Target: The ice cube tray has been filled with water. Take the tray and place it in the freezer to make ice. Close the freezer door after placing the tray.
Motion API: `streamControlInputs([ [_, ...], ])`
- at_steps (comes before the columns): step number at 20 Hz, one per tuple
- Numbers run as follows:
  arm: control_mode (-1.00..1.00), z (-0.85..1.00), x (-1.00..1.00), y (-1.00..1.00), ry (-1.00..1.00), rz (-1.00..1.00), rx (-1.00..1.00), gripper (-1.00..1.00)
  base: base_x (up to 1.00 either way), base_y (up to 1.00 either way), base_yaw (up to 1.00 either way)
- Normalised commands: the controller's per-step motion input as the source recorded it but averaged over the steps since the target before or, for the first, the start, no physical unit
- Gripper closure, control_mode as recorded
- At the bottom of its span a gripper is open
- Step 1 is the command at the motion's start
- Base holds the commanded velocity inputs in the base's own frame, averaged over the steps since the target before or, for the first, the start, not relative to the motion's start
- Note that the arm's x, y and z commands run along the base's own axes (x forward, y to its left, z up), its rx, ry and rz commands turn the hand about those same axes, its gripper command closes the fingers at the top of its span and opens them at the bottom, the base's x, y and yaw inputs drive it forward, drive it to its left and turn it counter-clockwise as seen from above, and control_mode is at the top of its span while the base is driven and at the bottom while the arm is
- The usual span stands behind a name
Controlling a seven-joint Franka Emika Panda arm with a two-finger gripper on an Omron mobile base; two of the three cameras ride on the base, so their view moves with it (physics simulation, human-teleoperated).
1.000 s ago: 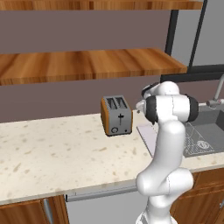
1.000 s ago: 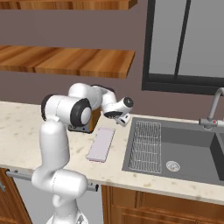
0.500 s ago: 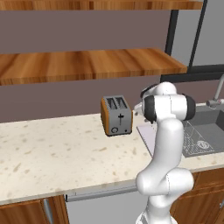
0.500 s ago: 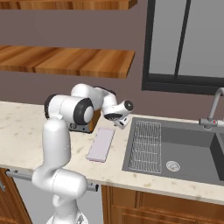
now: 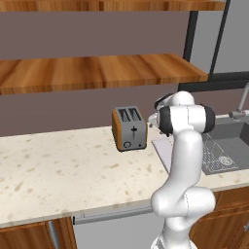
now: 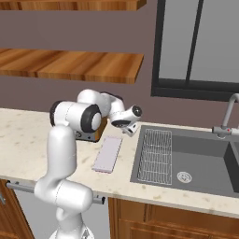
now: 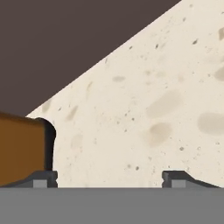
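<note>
The ice cube tray [image 6: 108, 154] lies flat on the speckled counter [image 6: 28, 135], a pale slab between the toaster and the sink. In the left base view my arm hides most of the ice cube tray [image 5: 162, 147]. My gripper [image 6: 129, 131] hangs just above the counter past the tray's far end, apart from the tray. In the hand view my gripper [image 7: 109, 179] is open, its fingertips [image 7: 43, 178] wide apart with bare counter between them. The freezer and the freezer door are out of view.
The orange-sided toaster [image 5: 130, 129] stands on the counter left of the tray, and its side [image 7: 22, 148] sits close by my left fingertip. A sink [image 6: 196, 163] with a wire rack [image 6: 154, 151] and faucet [image 6: 228, 116] lies to the right. Wooden shelves [image 5: 97, 70] hang above.
My hand has dipped a little toward the counter beyond the tray's far end. The tray and toaster have not moved.
</note>
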Motion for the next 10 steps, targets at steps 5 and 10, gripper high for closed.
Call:
streamControlInputs([
  [5,-1.0,-0.16,0.19,0.0,0.02,0.0,0.0,-1.0,0.0,0.0,0.0],
  [10,-1.0,-0.33,-0.15,0.03,0.08,0.03,0.0,-1.0,0.0,0.0,0.0],
])
